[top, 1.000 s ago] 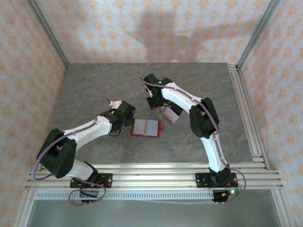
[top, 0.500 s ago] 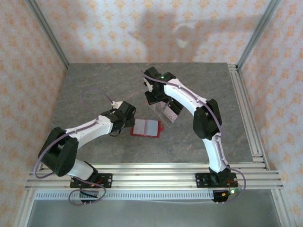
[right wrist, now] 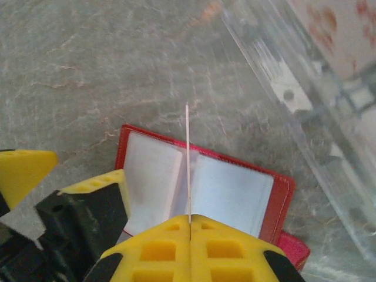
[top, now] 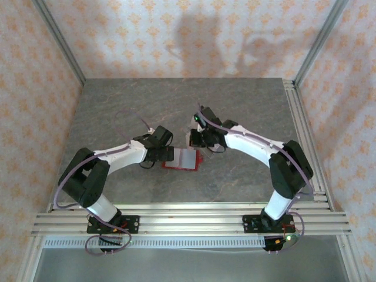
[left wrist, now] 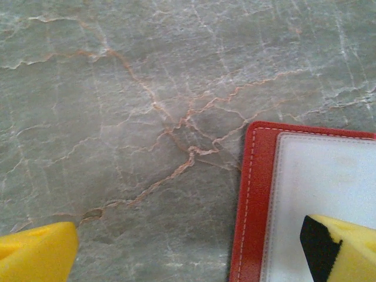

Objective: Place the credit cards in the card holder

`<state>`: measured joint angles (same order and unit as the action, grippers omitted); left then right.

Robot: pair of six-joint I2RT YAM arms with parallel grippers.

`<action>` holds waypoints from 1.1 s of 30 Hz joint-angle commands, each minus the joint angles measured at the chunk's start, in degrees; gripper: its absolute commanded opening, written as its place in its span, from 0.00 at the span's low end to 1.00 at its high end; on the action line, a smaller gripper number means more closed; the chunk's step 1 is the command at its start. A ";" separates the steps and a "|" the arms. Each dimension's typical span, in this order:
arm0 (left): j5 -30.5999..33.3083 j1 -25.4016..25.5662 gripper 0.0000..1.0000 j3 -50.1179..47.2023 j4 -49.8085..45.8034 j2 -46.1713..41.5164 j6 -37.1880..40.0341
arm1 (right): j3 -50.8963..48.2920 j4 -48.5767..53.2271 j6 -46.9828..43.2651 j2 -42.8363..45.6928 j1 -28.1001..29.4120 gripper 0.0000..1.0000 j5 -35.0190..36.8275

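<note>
The red card holder (top: 182, 159) lies open on the table, its pale inside up (right wrist: 235, 191). My right gripper (right wrist: 190, 220) is shut on one thin pale credit card (right wrist: 187, 153). I see the card edge-on, standing upright over the holder's middle fold. In the top view my right gripper (top: 197, 138) hangs just behind the holder. My left gripper (left wrist: 189, 235) is open wide at the holder's left edge (left wrist: 255, 194). Its right finger (left wrist: 341, 247) rests over the pale inside and its left finger (left wrist: 35, 252) is over bare table.
A clear plastic rack (right wrist: 282, 88) stands just beyond the holder on the right. The left gripper's fingers (right wrist: 88, 205) sit close beside the right gripper. An aluminium rail (top: 305, 135) runs along the table's right edge.
My right arm has swung up and toward the near side from the rack, carrying the card to just above the open holder. My left gripper has shifted right onto the holder's left edge.
</note>
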<state>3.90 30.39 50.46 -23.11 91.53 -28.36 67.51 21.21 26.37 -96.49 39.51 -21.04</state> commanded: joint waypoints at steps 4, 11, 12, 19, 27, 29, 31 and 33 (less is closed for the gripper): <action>2.60 0.65 0.98 1.97 -2.67 1.87 1.26 | -11.08 -22.29 14.04 4.48 2.94 0.00 1.99; 5.54 0.90 0.97 0.99 -5.01 3.15 -1.09 | -18.83 -33.87 19.11 4.30 5.56 0.00 4.56; 5.59 0.97 0.97 0.72 -4.93 3.05 -1.37 | -19.94 -35.31 19.73 4.37 5.69 0.00 4.84; 5.84 0.92 0.97 -0.18 -4.51 2.62 -1.90 | -25.37 -41.24 21.91 5.33 6.71 0.00 6.51; 6.07 0.99 0.97 -0.70 -4.31 2.29 -1.94 | -27.73 -45.26 24.00 5.50 6.81 0.00 6.62; 6.12 1.03 0.97 -0.80 -4.31 2.43 -1.88 | -27.93 -45.56 24.25 5.37 6.81 0.00 6.32; 6.07 1.01 0.97 -0.71 -4.22 2.40 -1.94 | -27.98 -45.97 24.50 5.09 6.81 0.00 5.84; 6.12 1.00 0.97 -0.71 -4.24 2.43 -1.92 | -28.30 -46.80 25.14 4.54 6.79 0.00 5.41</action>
<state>6.94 31.14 51.27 -24.45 94.15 -30.11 39.97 -22.33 50.26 -92.82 45.98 -16.32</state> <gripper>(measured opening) 0.974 0.041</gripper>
